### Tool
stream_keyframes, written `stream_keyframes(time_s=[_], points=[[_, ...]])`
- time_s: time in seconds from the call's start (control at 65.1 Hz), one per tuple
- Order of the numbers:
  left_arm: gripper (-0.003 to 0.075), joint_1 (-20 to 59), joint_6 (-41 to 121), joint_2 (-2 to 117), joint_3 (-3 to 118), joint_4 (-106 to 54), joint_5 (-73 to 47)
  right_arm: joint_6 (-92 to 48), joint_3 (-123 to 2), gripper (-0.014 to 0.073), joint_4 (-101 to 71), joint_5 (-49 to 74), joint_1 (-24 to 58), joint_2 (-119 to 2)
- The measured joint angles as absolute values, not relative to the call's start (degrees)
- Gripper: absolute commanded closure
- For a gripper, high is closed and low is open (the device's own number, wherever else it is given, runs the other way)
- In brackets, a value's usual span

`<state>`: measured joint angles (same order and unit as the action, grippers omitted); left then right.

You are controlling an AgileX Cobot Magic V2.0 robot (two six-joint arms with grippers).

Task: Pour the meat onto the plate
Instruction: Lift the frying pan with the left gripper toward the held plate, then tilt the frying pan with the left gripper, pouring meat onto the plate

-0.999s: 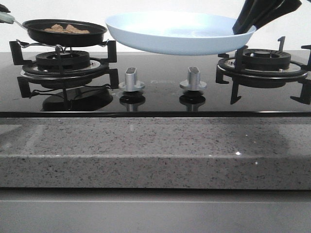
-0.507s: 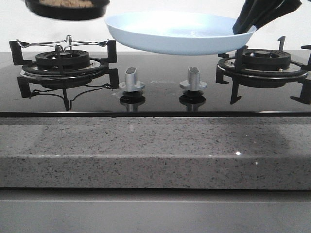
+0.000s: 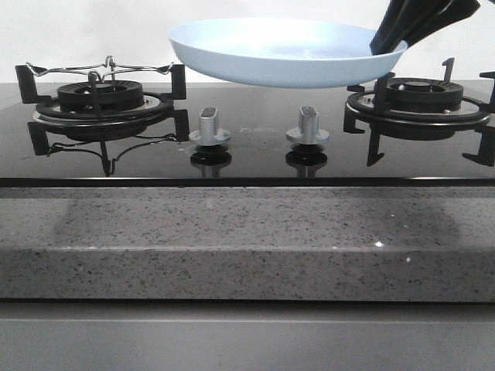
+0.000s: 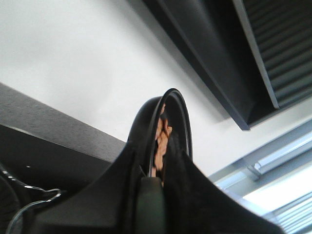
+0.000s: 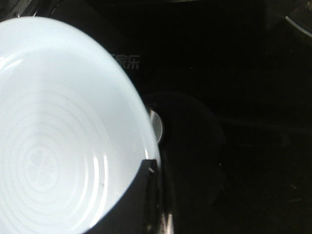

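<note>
Gone from the front view since a moment ago: frying pan risen out of frame, leaving the left burner bare. Showing only in the left wrist view now, tilted steeply, with tan meat strips lying inside. Left jaws gripping the pan. Right gripper clamping the rim of the pale-blue plate, holding it glossy and bare above the knobs.
</note>
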<state>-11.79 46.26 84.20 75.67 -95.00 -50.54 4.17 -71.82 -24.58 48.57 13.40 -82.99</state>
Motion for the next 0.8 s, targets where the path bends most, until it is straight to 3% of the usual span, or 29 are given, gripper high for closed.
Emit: stream_keyframes(time_s=[0.799], points=[[0.0741, 9.79, 55.30, 81.49, 75.57, -80.61, -41.50, 4.17, -71.82, 0.0663, -24.58, 48.57, 13.40, -82.99]])
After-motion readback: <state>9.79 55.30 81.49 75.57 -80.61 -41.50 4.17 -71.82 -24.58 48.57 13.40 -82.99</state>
